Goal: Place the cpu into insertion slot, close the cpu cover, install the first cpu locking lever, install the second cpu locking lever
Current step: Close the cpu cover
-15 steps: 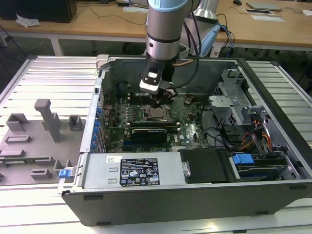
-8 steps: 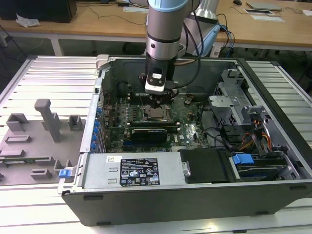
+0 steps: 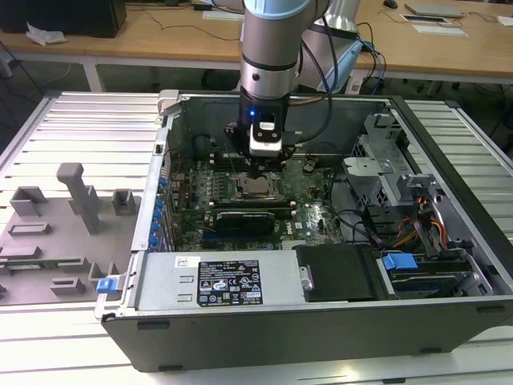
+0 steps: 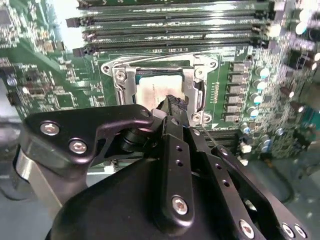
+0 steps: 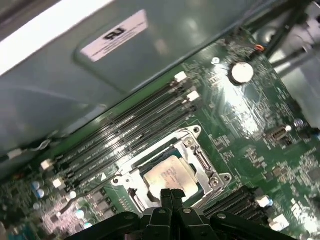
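The cpu (image 5: 169, 175) lies flat in the insertion slot (image 5: 196, 185), silvery top up; it also shows in the exterior view (image 3: 256, 188) and the second wrist view (image 4: 156, 88). The slot is mostly hidden under it, with a dark rim showing beside the chip. The cpu cover (image 5: 201, 159), a silver frame (image 4: 196, 90), lies down around the chip. My gripper (image 5: 171, 194) is shut with nothing between its fingers. Its tips (image 4: 175, 103) hang just over the chip's edge by the cover, low inside the case (image 3: 255, 170).
Long black memory slots (image 5: 125, 131) run beside the socket on both sides (image 4: 175, 25). A black graphics card (image 3: 244, 218), power supply (image 3: 216, 281) and drive cage (image 3: 385, 160) crowd the case. A grey fixture tray (image 3: 64, 224) lies at the exterior view's left.
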Available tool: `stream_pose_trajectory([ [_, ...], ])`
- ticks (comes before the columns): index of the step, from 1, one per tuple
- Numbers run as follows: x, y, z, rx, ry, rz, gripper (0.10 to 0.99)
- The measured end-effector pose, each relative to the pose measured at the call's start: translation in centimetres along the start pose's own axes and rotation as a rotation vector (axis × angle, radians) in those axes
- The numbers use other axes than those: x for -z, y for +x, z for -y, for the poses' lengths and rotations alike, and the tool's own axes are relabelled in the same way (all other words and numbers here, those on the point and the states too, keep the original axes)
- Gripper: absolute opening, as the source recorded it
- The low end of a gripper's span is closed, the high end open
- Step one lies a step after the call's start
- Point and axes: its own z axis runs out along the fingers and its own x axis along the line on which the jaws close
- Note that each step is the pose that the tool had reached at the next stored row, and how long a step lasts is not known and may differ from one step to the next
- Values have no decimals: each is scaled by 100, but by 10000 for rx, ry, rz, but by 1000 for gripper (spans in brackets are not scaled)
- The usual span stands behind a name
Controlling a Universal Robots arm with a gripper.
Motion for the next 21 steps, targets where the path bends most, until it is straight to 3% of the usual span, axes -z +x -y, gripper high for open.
stream_pose_trajectory([
  [11, -9, 0, 0, 2528, 61, -15, 106],
  [13, -12, 0, 0, 3329, 80, -20, 106],
  [21, -15, 0, 0, 4986, 103, -27, 106],
])
